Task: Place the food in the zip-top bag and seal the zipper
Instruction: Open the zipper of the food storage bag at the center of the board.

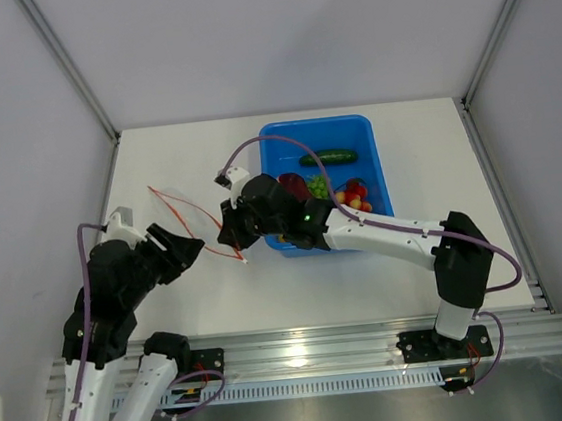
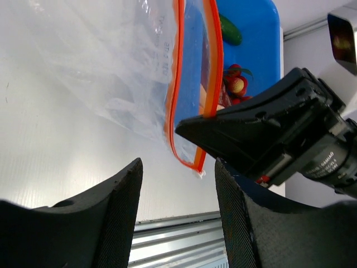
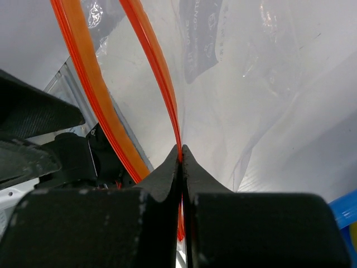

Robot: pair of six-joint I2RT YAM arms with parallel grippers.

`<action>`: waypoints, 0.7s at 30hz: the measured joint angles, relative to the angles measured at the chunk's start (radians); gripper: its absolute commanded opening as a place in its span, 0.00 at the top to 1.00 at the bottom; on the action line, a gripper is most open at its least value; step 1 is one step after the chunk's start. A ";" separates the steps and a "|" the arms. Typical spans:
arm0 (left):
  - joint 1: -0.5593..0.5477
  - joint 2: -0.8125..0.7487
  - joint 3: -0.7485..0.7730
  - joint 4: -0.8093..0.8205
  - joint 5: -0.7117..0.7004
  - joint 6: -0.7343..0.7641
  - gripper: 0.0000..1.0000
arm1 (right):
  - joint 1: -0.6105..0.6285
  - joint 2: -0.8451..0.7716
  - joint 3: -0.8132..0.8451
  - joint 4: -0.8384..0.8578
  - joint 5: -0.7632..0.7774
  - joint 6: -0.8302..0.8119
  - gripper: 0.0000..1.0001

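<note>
The right hand [image 1: 235,233] [image 3: 179,153] was shut tight, its two fingers pressed together on one strand of the zipper [image 3: 89,84] [image 2: 215,56] near the corner of the zip-top bag [image 1: 186,215] [image 2: 100,67] [image 3: 251,84]. The orange-red strip ran straight into the pinch and came out below it. The second strand ran free just to one side of that hand, so the bag's mouth stood parted. Beyond the fingertips the clear, crinkled plastic spread away over the white surface [image 1: 369,282] [image 2: 56,167].

The left hand [image 1: 189,248] [image 2: 178,164] stood open, its jaws well apart and holding nothing. The bag's lower corner lay just ahead of its fingertips, in line with the gap between them but not inside it. The right hand was close in front of it and slightly to its right, the two nearly meeting at that corner.

The food was not in the bag. It lay in the blue bin [image 1: 370,151] [image 2: 256,33] behind the right hand: the cucumber [image 1: 328,157] [image 2: 230,30] farthest off, and the meat slice [image 1: 293,184], leafy bunch [image 1: 317,185] and red fruits [image 1: 357,194] [image 2: 235,84] nearer that arm's wrist. From the left hand, the bin showed through and past the bag's mouth.
</note>
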 measured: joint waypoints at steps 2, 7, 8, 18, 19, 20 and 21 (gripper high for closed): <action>0.000 0.028 0.000 0.018 0.000 0.003 0.42 | 0.000 -0.002 0.000 -0.003 0.000 0.004 1.00; 0.000 0.106 0.000 0.058 -0.007 0.016 0.43 | 0.001 -0.013 0.000 -0.003 -0.001 0.007 1.00; 0.000 0.117 -0.001 0.067 -0.008 0.018 0.43 | 0.002 -0.016 0.000 -0.003 -0.001 0.008 1.00; 0.000 0.203 -0.003 0.148 -0.043 0.059 0.48 | 0.002 -0.057 0.000 -0.003 -0.009 0.026 1.00; 0.000 0.213 -0.003 0.154 -0.043 0.062 0.48 | 0.002 -0.057 0.000 -0.003 -0.011 0.026 1.00; 0.000 0.220 -0.003 0.160 -0.042 0.064 0.48 | 0.002 -0.057 0.000 -0.003 -0.012 0.027 1.00; 0.000 0.225 -0.003 0.164 -0.042 0.068 0.50 | 0.002 -0.057 0.000 -0.005 -0.014 0.029 1.00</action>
